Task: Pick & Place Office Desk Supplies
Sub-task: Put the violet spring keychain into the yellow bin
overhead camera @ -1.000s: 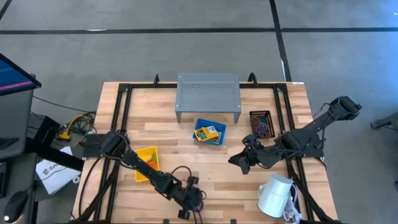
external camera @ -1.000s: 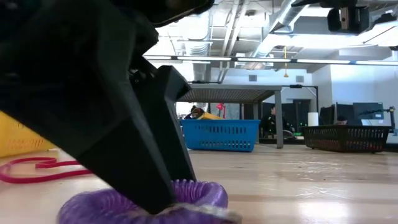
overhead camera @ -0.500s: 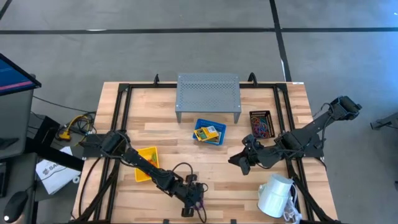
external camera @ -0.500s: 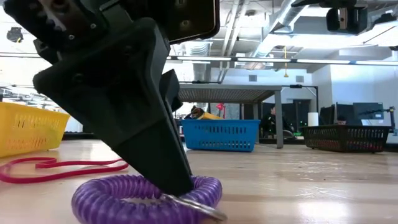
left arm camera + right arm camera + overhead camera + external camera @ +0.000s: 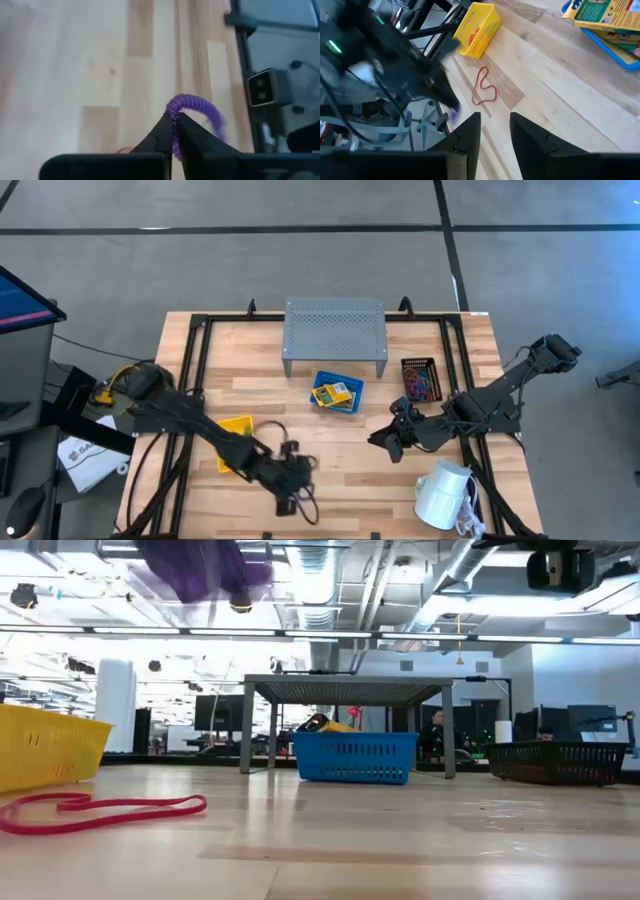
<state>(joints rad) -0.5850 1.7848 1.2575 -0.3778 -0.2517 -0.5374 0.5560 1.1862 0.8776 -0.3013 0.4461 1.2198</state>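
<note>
Purple coil loop: (image 5: 192, 107) a springy spiral band, pinched by the left gripper (image 5: 175, 131) and lifted clear of the tabletop (image 5: 350, 440).

High view, landmark: yellow bin (image 5: 236, 442) near the tabletop's left side.
High view, left arm: its wrist lies just right of the yellow bin, toward the front edge; the loop itself is too small to make out there.
High view, right arm: waits well right of the yellow bin, its right gripper (image 5: 380, 442) just left of the white mug (image 5: 443, 494).
High view, other bins: blue bin (image 5: 336, 393) with yellow packets (image 5: 333, 392) sits right of and behind the yellow bin; black-mesh bin (image 5: 421, 378) farther right, holding coloured loops.

Low view: purple loop hangs blurred high above the wood; a red loop (image 5: 100, 810) lies flat just right of the yellow bin.

Left wrist view, jaws: pressed together on one strand of the coil, the remainder arching free past the tips.

Right wrist view, jaws: spread, holding nothing; red loop lies near the yellow bin, which shows something orange inside.

Handling, judged: light, soft and elastic; likely to swing and spring, so a pinch across a single strand suits it; a loose hold could let it slip.

Writing: packets are printed, but no words are readable.
</note>
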